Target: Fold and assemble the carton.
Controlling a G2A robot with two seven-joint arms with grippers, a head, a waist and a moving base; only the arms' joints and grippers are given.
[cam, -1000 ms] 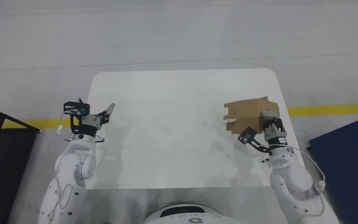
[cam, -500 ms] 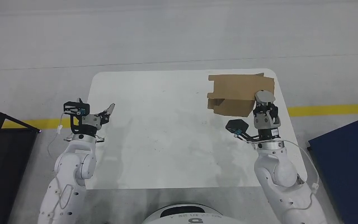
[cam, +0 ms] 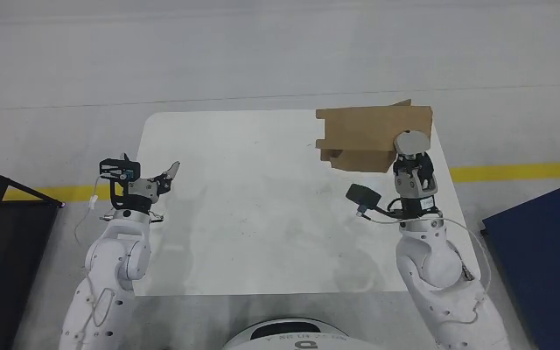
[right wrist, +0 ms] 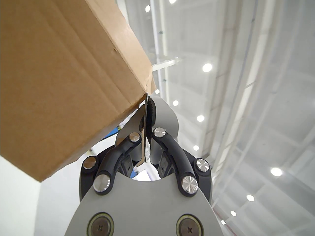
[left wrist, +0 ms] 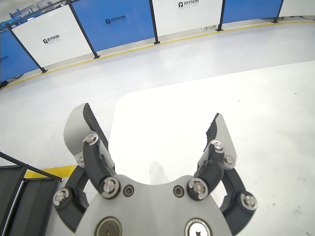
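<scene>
Carton (right wrist: 61,62), cropped, clamped in right claw (right wrist: 147,110).

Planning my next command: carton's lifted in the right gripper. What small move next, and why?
Probably carry the carton toward the table's middle: the right gripper pinches just one thin flap, and the open left gripper sits at the far left edge.

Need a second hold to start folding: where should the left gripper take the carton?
Probably the carton at its notched free edge, coming from the table's middle: the right gripper pinches the opposite edge, holding it raised, so that thin edge faces the open left gripper.
</scene>
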